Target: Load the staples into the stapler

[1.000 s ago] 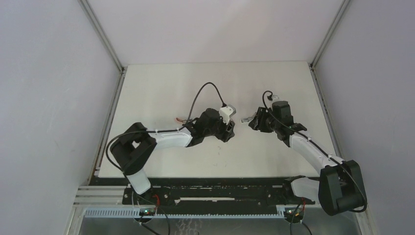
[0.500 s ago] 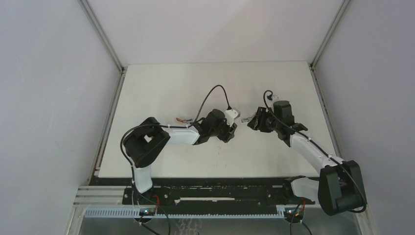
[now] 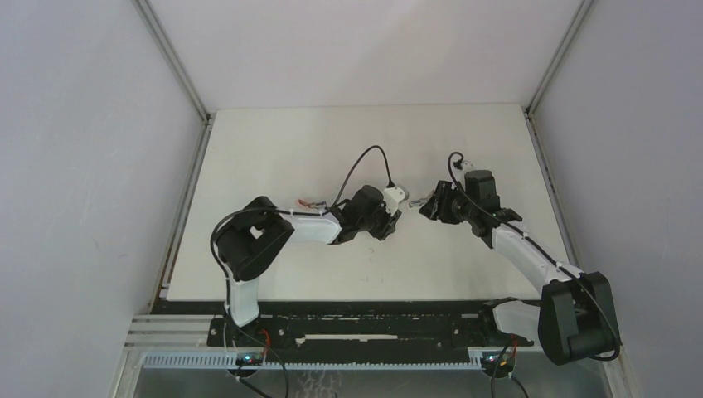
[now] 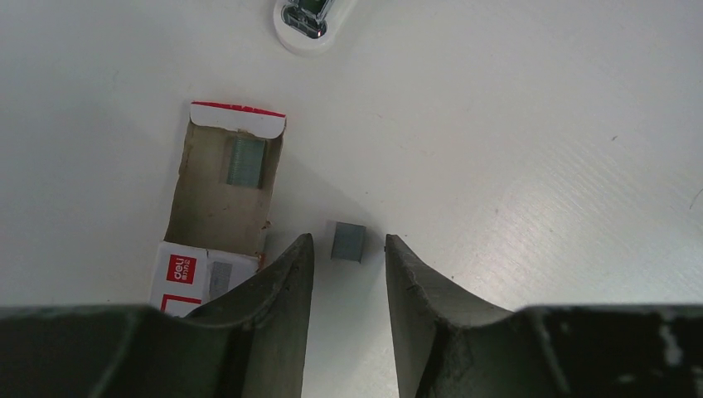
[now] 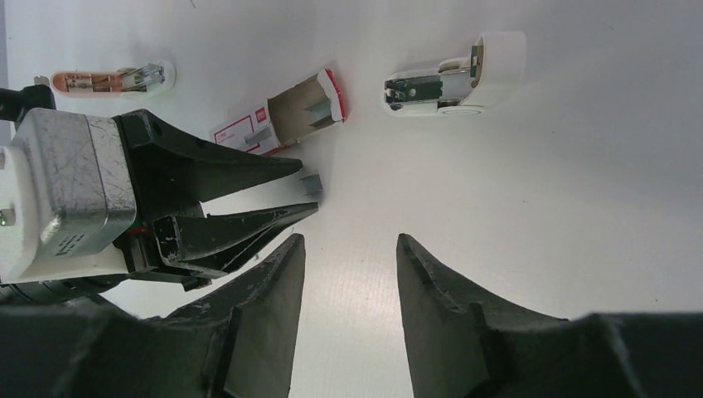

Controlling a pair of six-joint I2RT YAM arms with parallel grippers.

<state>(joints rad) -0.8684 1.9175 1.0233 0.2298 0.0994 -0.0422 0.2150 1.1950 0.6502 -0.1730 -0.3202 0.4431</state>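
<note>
My left hand hangs released, fingers straddling a loose staple strip at mid-frame. The staples box lies open on the worktop, just left. My right hand is released and empty.

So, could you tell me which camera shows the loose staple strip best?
The left wrist view: the loose staple strip lies sharp and close between the tips of the open left gripper. The right wrist view shows it smaller, between the same tips. The top view cannot resolve it.
</note>
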